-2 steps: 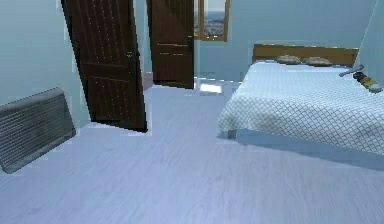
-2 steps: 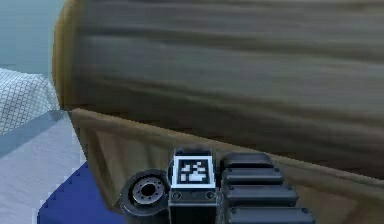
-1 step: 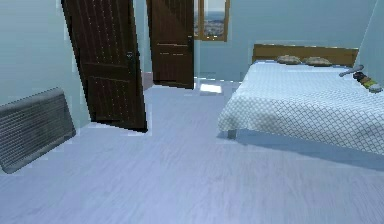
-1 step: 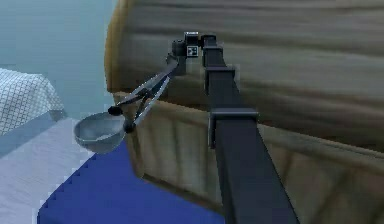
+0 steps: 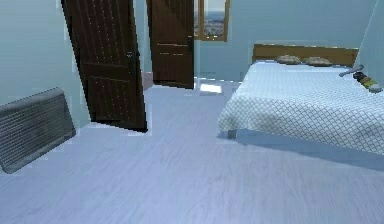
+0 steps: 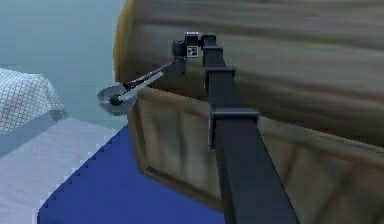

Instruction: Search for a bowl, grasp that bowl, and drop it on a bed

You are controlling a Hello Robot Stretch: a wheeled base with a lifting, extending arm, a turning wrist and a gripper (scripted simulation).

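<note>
At the far end of the arm (image 6: 235, 130), gripper (image 6: 128, 90) holds bowl (image 6: 106, 99) clear of surfaces; finger state unreadable. Ahead lies the bed (image 5: 300, 105). Risk: turning could knock bowl against wooden chest (image 6: 280, 90).

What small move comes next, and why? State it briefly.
Probably drive forward a little: the grey bowl hangs at the fingers, clear of surfaces, while the arm reaches toward a wooden chest, and the bed lies ahead at the forward view's right.
</note>
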